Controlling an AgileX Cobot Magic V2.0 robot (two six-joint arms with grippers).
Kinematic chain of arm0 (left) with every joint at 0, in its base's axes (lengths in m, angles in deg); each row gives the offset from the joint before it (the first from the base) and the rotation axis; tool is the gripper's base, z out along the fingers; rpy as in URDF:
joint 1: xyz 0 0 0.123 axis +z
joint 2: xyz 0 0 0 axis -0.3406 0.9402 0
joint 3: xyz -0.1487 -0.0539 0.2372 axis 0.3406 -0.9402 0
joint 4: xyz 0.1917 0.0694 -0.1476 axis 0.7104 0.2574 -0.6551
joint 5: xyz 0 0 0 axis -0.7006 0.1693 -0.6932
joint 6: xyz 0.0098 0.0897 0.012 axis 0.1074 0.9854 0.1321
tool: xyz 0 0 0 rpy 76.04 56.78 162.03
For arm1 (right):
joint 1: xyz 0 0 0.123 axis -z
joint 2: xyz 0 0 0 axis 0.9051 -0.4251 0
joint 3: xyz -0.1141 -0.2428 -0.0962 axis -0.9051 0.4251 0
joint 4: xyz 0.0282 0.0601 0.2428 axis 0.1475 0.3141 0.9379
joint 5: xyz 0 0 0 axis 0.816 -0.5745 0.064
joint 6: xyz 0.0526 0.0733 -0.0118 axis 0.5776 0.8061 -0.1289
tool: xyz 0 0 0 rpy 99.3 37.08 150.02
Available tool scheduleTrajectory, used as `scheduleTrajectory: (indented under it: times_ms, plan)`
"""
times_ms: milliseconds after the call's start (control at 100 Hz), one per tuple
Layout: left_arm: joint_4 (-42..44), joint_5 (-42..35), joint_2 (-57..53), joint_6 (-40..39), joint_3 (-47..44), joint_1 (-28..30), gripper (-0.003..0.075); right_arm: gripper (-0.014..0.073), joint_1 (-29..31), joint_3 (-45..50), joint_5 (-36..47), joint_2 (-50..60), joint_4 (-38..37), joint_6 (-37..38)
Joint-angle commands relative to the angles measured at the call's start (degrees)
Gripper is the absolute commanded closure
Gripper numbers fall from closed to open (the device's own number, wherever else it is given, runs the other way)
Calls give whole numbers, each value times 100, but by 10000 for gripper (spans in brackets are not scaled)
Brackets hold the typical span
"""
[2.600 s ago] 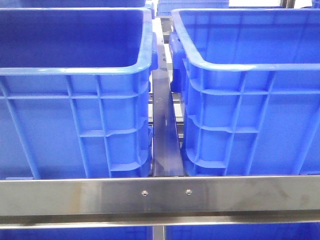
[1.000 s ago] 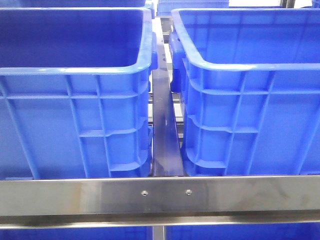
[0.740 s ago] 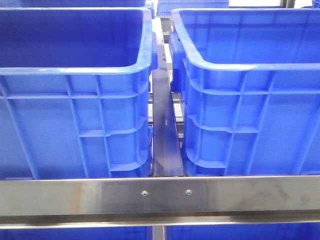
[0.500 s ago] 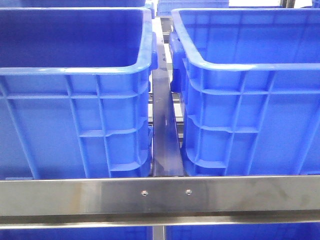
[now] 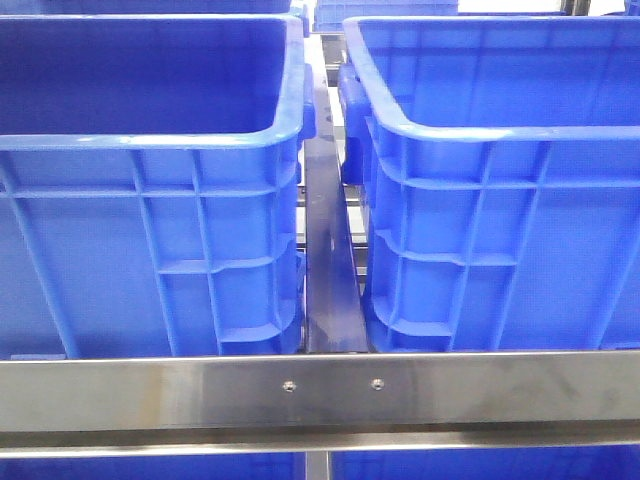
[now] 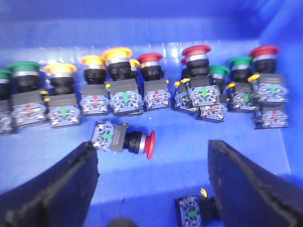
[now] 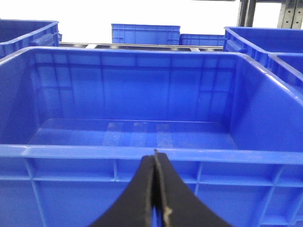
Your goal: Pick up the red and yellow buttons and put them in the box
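In the left wrist view, several push buttons stand in a row on the floor of a blue crate (image 6: 156, 28). Some have red caps (image 6: 150, 58), some yellow caps (image 6: 117, 53). One red button (image 6: 127, 141) lies on its side, just ahead of my left gripper (image 6: 151, 158), which is open and empty above the crate floor. Another button block (image 6: 193, 213) lies by the right finger (image 6: 246, 189). My right gripper (image 7: 155, 158) is shut and empty, level with the near rim of an empty blue box (image 7: 94, 152). Neither gripper shows in the front view.
Green-capped buttons (image 6: 24, 67) stand among the row. The front view shows two deep blue crates, left (image 5: 150, 140) and right (image 5: 480, 135), with a metal rail (image 5: 330, 280) between them and a steel bar (image 5: 320, 390) in front. More blue crates (image 7: 144, 33) stand behind.
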Motion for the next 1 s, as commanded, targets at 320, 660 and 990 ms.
scheduleTrajectory:
  times_ms: [320,660,990]
  plan:
    - [-72,435,1992,-84,1698,-41,247,655,-8,-100,410,134,-51,-10]
    - [343,462,2904,-482,2107,-41,247,655,-8,-100,410,134,-51,-10]
    - [333,242,3350,-516,2215,-41,247,655,-8,-100,410,134,-51,-10]
